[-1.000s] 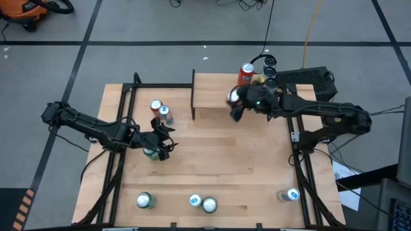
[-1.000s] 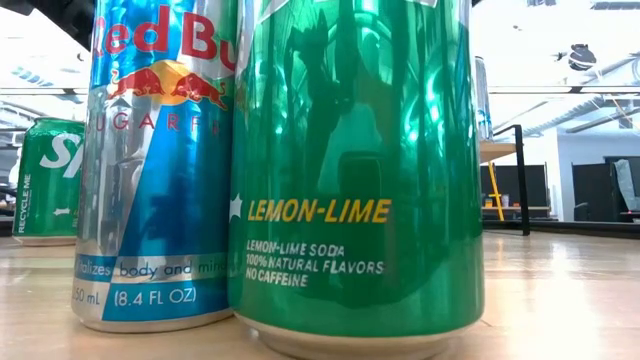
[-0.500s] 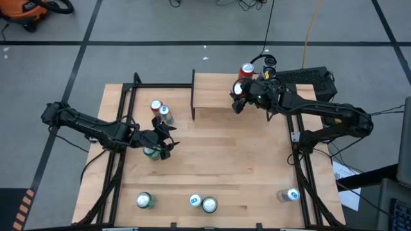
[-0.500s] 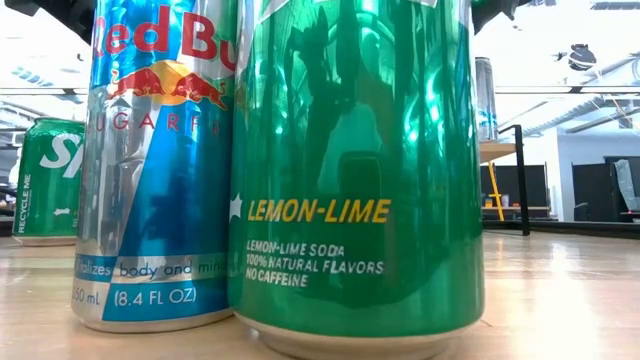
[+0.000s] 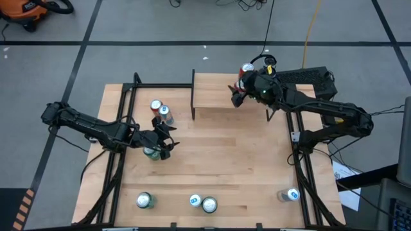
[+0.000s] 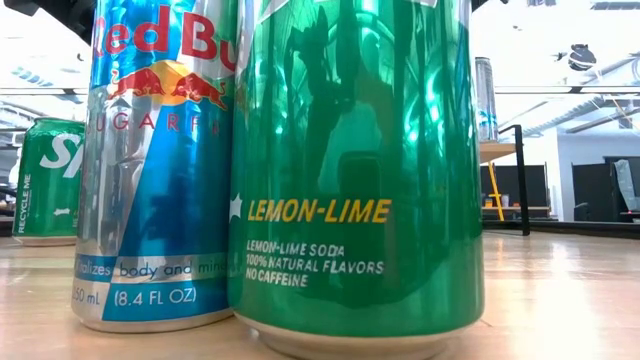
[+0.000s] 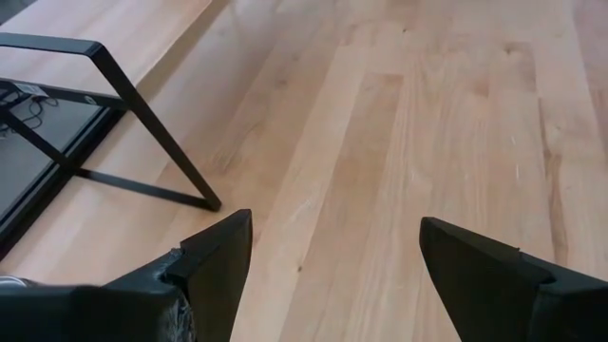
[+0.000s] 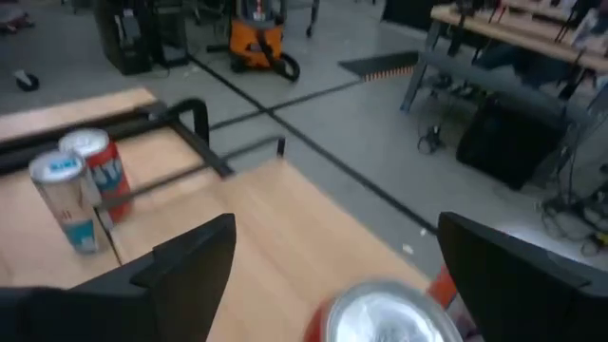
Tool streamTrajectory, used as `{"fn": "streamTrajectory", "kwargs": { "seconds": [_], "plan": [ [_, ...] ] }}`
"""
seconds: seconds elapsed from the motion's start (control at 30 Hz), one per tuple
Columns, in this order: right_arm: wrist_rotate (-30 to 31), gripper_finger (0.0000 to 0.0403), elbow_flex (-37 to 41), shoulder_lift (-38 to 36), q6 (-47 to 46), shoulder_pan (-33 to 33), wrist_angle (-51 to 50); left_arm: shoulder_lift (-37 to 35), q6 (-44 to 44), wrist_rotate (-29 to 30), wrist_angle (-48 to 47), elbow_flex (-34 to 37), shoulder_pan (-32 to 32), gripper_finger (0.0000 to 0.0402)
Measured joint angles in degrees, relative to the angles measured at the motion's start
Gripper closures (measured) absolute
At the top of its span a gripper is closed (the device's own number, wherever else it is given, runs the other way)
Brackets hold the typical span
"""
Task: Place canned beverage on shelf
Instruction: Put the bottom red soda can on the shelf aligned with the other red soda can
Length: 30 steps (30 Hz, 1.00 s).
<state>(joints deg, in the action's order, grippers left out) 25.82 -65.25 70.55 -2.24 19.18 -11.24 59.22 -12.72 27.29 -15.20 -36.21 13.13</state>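
Note:
A red canned beverage (image 5: 246, 67) stands upright at the far right of the shelf (image 5: 215, 96). Its silver top (image 8: 385, 312) shows low between the fingers of my right gripper (image 8: 337, 228). That gripper (image 5: 236, 97) hovers over the shelf, open, with a finger on either side of the can's top and apart from it. My left gripper (image 5: 169, 140) waits open over the tabletop at mid-left, with only bare wood between its fingers (image 7: 334, 223). A green can (image 5: 151, 153) stands right beside that gripper.
Two cans (image 5: 160, 110) stand left of the shelf's black side support (image 5: 193, 96); the right wrist view shows them too (image 8: 81, 190). More cans stand along the near edge (image 5: 202, 203), (image 5: 144, 200), (image 5: 290, 194) and fill the low view (image 6: 355, 170). The middle of the table is bare wood.
My right gripper has moved toward the table's far edge and a little up, taking along the red can, which its arm now partly covers in the high view. The can has moved toward the far edge too.

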Motion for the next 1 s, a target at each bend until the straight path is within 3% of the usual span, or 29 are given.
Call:
{"fn": "streamTrajectory", "kwargs": {
  "seconds": [0.2,0.3,0.4,0.57,0.73,0.83,1.0],
  "plan": [
    [-0.15,0.0051,-8.17,0.66,3.87,-1.26,-6.11,0.0,0.1,0.26,0.46,0.0,-0.36,0.0098],
    [-0.15,0.0072,-15.13,3.01,2.71,-1.96,-16.19,0.0,2.84,0.36,2.16,0.0,-1.51,0.0098],
    [-0.14,0.0123,-22.49,6.67,0.39,-2.05,-27.73,0.19,6.66,0.05,6.31,0.0,-3.87,0.0098],
    [-0.8,0.0246,-33.25,11.44,-1.62,-1.53,-42.95,1.16,8.69,-5.59,12.2,-0.09,-7.89,0.0098],
    [-7.6,0.0377,-39.03,15.54,-0.98,-0.85,-50.01,2.68,8.74,-5.91,14.02,-0.11,-9.62,0.0098],
    [-9.52,0.0393,-39.83,17.45,-1.67,-0.85,-52.03,3.82,8.73,-6.03,13.83,-0.11,-9.9,0.0098],
    [-6.17,0.0401,-39.78,19.41,-4.01,-0.38,-54.62,5.65,8.71,-6.05,13.82,-0.11,-9.9,0.0098]
  ]
}}
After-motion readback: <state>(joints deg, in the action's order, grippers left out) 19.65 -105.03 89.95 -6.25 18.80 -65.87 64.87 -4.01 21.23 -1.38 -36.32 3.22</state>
